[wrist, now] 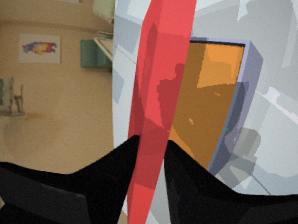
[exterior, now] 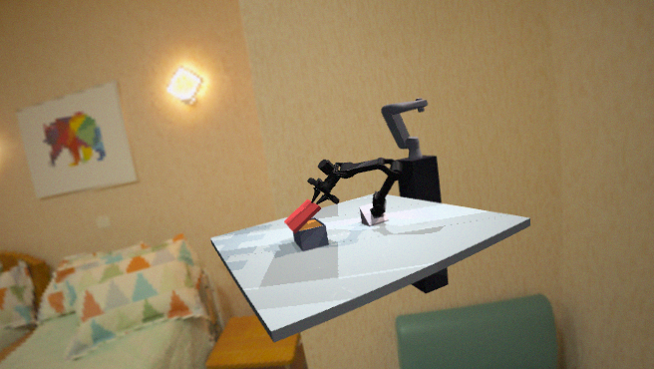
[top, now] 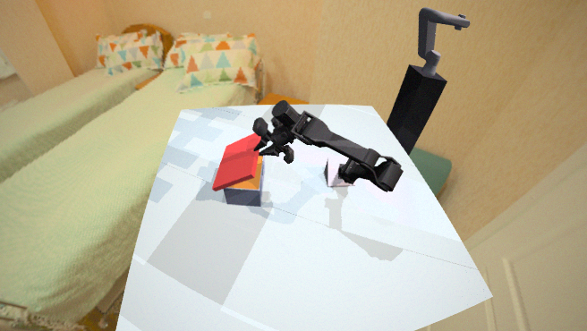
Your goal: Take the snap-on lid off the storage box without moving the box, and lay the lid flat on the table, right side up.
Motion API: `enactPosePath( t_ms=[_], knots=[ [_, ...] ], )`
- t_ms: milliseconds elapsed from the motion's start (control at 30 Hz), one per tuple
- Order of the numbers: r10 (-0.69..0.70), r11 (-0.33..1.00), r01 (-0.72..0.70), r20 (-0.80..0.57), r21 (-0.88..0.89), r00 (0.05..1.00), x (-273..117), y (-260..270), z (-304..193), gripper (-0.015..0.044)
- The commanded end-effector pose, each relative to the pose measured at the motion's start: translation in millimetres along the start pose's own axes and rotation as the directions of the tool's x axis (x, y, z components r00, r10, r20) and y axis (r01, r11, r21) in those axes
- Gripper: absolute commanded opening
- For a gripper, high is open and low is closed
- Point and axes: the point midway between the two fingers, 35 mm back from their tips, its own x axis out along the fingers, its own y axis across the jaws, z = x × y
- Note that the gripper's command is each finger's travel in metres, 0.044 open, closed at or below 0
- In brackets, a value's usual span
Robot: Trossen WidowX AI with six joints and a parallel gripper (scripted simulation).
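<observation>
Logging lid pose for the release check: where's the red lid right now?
Top view: the red lid is left of the arm, tilted above the storage box, its raised edge between the gripper's fingers.

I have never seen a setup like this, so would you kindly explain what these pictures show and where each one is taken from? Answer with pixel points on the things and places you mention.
The machine is one black jointed arm, ending in a gripper (top: 258, 151) (exterior: 315, 200) (wrist: 152, 143) with two fingers. The top view looks down over the white table (top: 313, 268) (exterior: 299, 304), the exterior view shows it from farther off to the side, and the wrist view looks out past the fingers. On the table stands a blue-grey box (top: 243, 197) (exterior: 312, 237) (wrist: 254, 62), orange inside. The fingers pinch the red lid (top: 239, 161) (exterior: 301, 215) (wrist: 167, 65) by one edge; it is tilted, leaving the box partly uncovered.
</observation>
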Motion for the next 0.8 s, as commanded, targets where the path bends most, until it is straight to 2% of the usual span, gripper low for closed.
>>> enactPosePath(
  t_ms=[0,767],
  knots=[
    [0.016,1.0,-0.016,-0.001,-0.014,1.0,-6.6,11.0,-1.6,0.0],
    [0.015,1.0,-0.015,0.0,-0.014,1.0,-26.1,33.5,-1.5,0.0]
  ],
)
